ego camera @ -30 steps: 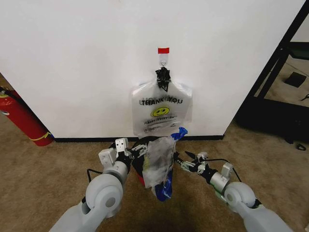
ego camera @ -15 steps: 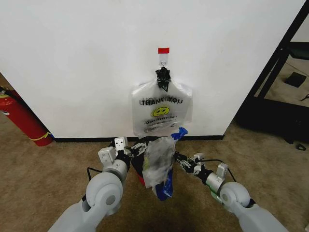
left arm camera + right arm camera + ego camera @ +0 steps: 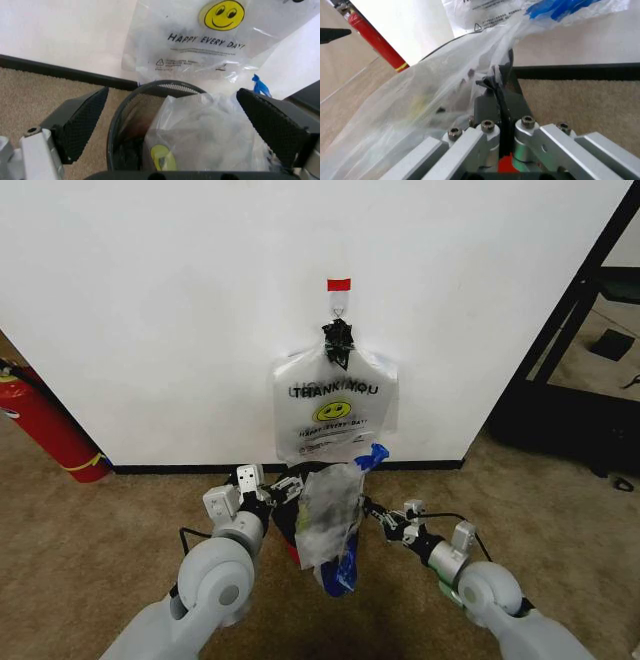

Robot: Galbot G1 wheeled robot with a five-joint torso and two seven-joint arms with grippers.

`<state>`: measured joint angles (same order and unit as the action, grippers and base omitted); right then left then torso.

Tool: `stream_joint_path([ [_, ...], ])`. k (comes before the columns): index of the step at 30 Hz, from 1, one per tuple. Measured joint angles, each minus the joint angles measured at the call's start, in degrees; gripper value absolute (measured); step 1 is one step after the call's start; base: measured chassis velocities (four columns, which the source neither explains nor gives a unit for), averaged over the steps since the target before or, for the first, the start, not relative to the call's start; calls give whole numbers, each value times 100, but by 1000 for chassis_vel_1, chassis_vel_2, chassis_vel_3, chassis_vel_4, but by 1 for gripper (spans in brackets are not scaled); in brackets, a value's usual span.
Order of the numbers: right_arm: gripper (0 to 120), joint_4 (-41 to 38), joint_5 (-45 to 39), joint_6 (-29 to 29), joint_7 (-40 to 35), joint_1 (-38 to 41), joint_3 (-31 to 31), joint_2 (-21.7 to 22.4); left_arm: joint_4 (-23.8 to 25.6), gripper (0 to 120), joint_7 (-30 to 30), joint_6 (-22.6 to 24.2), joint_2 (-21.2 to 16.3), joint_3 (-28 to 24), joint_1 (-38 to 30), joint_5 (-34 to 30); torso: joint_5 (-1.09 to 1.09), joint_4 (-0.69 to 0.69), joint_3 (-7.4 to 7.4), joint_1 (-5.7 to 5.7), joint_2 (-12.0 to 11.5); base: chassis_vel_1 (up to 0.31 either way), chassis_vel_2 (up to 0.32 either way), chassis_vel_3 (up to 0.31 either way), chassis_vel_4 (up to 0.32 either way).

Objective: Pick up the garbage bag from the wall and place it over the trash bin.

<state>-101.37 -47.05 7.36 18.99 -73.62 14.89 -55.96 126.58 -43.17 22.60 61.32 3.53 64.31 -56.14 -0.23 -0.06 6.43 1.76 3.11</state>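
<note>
My right claw [image 3: 372,510] pinches the garbage bag [image 3: 328,525] shut, left claw [image 3: 283,492] spread open beside the trash bin [image 3: 131,123]; thin film may slip or tear off the rim.

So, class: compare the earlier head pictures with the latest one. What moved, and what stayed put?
The right hand has moved in toward the garbage bag and is now shut on its edge. The left hand stayed open at the trash bin, and the bag stayed draped over it. The bundle of bags on the wall did not move.
</note>
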Motion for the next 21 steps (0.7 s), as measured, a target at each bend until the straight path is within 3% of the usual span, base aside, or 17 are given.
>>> stream_joint_path([
  [9, 0, 19, 512, -129, -3, -355, 225, 201, 5, 100, 24, -9, 46, 4, 100, 62, -1, 0, 0, 0, 0, 0, 0, 0, 0],
  [21, 0, 717, 1024, -59, -201, 147, -129, -170, 39, 100, 34, 4, 10, 4, 126, 76, -1, 0, 0, 0, 0, 0, 0, 0, 0],
])
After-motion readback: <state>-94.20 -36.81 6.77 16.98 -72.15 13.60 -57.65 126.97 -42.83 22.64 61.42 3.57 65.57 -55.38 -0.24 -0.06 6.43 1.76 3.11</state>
